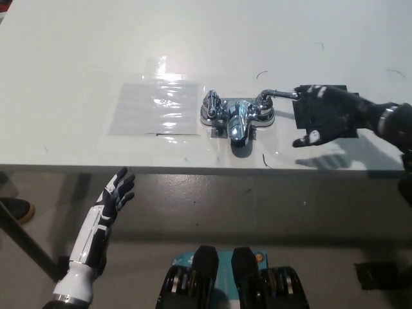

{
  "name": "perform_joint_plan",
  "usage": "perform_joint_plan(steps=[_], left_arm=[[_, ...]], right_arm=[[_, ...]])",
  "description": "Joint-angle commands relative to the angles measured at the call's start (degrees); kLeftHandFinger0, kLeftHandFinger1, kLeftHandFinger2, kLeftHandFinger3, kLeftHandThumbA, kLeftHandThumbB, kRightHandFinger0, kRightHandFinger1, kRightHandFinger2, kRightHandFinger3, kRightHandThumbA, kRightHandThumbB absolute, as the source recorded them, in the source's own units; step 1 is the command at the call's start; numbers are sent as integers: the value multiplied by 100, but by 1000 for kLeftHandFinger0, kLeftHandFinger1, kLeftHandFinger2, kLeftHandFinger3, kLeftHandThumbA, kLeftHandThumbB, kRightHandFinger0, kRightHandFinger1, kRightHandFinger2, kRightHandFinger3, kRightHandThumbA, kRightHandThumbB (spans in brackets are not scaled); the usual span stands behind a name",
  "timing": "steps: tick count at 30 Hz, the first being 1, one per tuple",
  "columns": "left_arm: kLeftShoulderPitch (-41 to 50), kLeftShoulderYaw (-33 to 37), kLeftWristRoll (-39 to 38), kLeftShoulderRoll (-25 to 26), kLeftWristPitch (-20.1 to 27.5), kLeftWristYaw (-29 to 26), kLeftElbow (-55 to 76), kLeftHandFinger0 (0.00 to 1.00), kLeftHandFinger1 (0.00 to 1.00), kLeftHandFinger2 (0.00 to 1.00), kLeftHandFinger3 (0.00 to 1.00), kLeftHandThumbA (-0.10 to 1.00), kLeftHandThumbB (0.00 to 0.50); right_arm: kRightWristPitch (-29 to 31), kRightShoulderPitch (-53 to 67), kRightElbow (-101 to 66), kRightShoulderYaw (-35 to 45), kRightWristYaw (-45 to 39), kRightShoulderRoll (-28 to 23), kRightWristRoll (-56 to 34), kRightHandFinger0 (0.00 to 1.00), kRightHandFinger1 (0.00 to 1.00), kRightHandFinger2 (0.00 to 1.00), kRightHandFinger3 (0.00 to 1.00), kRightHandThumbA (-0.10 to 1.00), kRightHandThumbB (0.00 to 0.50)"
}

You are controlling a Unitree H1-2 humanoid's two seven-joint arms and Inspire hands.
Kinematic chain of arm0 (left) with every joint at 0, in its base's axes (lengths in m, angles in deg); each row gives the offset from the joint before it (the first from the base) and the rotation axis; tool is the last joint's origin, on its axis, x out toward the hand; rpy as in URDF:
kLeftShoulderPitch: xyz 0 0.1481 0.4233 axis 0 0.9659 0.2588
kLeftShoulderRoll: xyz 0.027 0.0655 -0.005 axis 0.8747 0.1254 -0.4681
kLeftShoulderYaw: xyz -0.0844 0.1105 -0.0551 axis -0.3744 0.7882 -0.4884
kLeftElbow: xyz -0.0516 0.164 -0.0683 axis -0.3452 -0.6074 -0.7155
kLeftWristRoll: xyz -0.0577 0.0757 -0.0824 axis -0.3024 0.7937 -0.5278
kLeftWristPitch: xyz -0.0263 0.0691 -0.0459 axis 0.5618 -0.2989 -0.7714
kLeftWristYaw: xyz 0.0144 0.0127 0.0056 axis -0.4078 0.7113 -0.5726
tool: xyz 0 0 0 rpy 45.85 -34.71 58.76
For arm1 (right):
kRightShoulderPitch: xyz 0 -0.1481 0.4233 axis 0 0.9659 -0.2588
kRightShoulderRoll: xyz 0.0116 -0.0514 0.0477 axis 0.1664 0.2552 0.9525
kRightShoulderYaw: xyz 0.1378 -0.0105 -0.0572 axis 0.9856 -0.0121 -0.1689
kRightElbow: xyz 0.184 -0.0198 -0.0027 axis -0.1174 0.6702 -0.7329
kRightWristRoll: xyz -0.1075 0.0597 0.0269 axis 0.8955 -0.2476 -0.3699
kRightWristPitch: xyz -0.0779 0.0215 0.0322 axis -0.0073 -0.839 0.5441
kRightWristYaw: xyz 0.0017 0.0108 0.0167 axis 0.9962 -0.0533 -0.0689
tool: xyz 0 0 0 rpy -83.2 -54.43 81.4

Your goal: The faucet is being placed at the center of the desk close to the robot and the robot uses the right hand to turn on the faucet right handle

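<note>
Now the chrome 2-handled faucet [237, 116] sits at the white desk's [77, 58] near edge for easy reach. Its right lever handle [277, 94] points at my black right hand [325, 116], open just right of the faucet. My white left hand [116, 192] idles open, lower left of it.

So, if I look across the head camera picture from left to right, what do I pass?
white left hand, low beside the desk → clear plastic sheet → faucet left handle → faucet spout → faucet right handle → black right hand
</note>
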Motion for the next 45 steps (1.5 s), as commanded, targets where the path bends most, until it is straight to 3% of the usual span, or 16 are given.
perform_joint_plan(steps=[1, 10, 11, 14, 16, 18, 19, 22, 25, 27, 32, 33, 34, 35, 37, 45], left_arm=[[10, 1, -134, 128, 217, 127, 166, 1000, 1000, 1000, 1000, 1000, 327], [-15, -38, -99, 148, 148, 89, 189, 1000, 1000, 1000, 1000, 1000, 345], [-26, -45, -111, 166, 120, 100, 202, 1000, 1000, 1000, 1000, 1000, 345], [-85, -47, -112, 162, 152, 98, 141, 1000, 1000, 1000, 1000, 1000, 349], [-111, -38, -86, 151, 196, 88, 105, 1000, 1000, 1000, 1000, 1000, 337], [-158, -32, -60, 124, 207, 64, 64, 1000, 1000, 1000, 1000, 1000, 342], [-165, -34, -55, 118, 213, 56, 57, 1000, 1000, 1000, 1000, 1000, 342], [-223, -46, -93, 111, 199, 60, 35, 1000, 1000, 1000, 1000, 1000, 333], [-356, -53, -97, 129, 196, 73, -23, 1000, 1000, 1000, 1000, 1000, 342], [-493, -70, -86, 149, 165, 67, -62, 1000, 1000, 1000, 1000, 1000, 328], [-715, -91, -72, 186, 157, 68, -142, 1000, 1000, 1000, 1000, 1000, 328], [-741, -89, -56, 188, 157, 66, -148, 1000, 1000, 1000, 1000, 1000, 329], [-759, -86, -36, 189, 133, 61, -133, 1000, 1000, 1000, 1000, 1000, 329], [-779, -80, -23, 197, 164, 67, -149, 1000, 1000, 1000, 1000, 1000, 315], [-812, -84, -53, 196, 158, 76, -143, 1000, 1000, 1000, 1000, 1000, 319], [-904, -100, -88, 229, 183, 100, -168, 1000, 1000, 1000, 1000, 1000, 321]], right_arm=[[-618, -1292, -5022, 2931, 314, -1801, -1112, 1000, 1000, 1000, 1000, 1000, 484], [-683, -1081, -6307, 4181, 1301, -1131, -2290, 1000, 1000, 1000, 1000, 1000, 449], [-683, -925, -6658, 4236, 1456, -1059, -2401, 1000, 1000, 1000, 1000, 1000, 498], [-426, -355, -7115, 4495, 1815, -949, -3107, 1000, 1000, 1000, 1000, 1000, 500], [712, 391, -7115, 4383, 2150, -877, -3448, 1000, 1000, 1000, 1000, 1000, 497], [1933, 1359, -7115, 4095, 2413, -574, -3771, 1000, 1000, 1000, 1000, 1000, 410], [2096, 1490, -7115, 3999, 2432, -494, -3815, 1000, 1000, 1000, 1000, 1000, 399], [2806, 2380, -7115, 3513, 2573, 229, -3364, 1000, 1000, 1000, 1000, 1000, 463], [3545, 3278, -7115, 3137, 2559, 954, -3107, 1000, 1000, 1000, 1000, 1000, 427], [3649, 3752, -7115, 3066, 2550, 1427, -2836, 1000, 1000, 1000, 1000, 1000, 457], [3364, 4744, -7115, 3074, 2316, 1882, -2522, 1000, 1000, 1000, 1000, 1000, 384], [3225, 4765, -7115, 3038, 2244, 2007, -2411, 1000, 1000, 1000, 1000, 1000, 299], [3075, 4851, -7078, 2986, 2201, 2180, -2333, 1000, 1000, 1000, 1000, 1000, 278], [3228, 4893, -6742, 2904, 2163, 2335, -2338, 1000, 1000, 1000, 1000, 1000, 330], [3466, 4985, -5959, 2811, 1979, 2446, -2359, 1000, 1000, 1000, 1000, 1000, 356], [4157, 4557, -3640, 2897, 2219, 2750, -1564, 1000, 1000, 1000, 1000, 1000, 244]])
